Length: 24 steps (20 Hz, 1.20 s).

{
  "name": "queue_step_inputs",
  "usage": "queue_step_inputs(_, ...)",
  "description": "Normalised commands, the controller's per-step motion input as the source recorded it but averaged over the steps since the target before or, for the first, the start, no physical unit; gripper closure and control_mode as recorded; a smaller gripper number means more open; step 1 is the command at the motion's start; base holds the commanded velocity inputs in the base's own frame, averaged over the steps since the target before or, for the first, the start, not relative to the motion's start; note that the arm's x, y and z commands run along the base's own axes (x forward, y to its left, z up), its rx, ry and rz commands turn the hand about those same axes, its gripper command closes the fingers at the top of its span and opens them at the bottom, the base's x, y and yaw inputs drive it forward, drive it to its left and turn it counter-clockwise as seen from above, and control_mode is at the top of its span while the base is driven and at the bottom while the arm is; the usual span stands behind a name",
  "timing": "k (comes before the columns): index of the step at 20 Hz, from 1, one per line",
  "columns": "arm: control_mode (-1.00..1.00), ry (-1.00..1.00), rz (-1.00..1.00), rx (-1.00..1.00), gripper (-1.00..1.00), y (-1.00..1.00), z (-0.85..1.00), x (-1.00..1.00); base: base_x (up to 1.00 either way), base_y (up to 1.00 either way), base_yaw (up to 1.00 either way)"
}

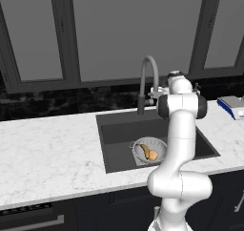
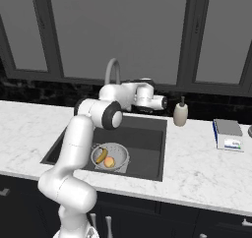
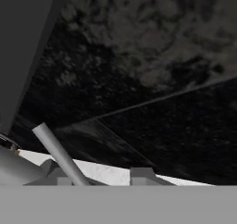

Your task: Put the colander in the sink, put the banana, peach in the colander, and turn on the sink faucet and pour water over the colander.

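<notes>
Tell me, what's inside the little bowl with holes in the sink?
Inside the colander lie a yellow banana and an orange peach, side by side. The colander's bottom underneath the fruit is covered.

My white marble counter [image 1: 47, 153] carries the sunken sink [image 1: 119, 125], a beige soap dispenser [image 2: 180, 114] to the right of it, and a blue-edged scale [image 2: 227, 133] off right.
</notes>
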Motion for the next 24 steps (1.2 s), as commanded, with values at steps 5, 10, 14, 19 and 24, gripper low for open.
queue_step_inputs(5,-1.0,0.0,-0.06,-0.05,1.0,-0.16,0.0,0.0,0.0,0.0,0.0)
queue_step_inputs(10,-1.0,0.0,-0.08,-0.05,1.0,-0.45,-0.02,0.0,0.0,0.0,0.0)
queue_step_inputs(14,-1.0,0.0,-0.09,-0.03,1.0,-0.7,-0.06,0.0,0.0,0.0,0.0)
queue_step_inputs(19,-1.0,0.0,-0.1,-0.02,1.0,-0.8,-0.1,0.0,0.0,0.0,0.0)
queue_step_inputs(24,-1.0,0.0,-0.11,-0.02,1.0,-0.83,-0.12,0.0,0.0,0.0,0.0)
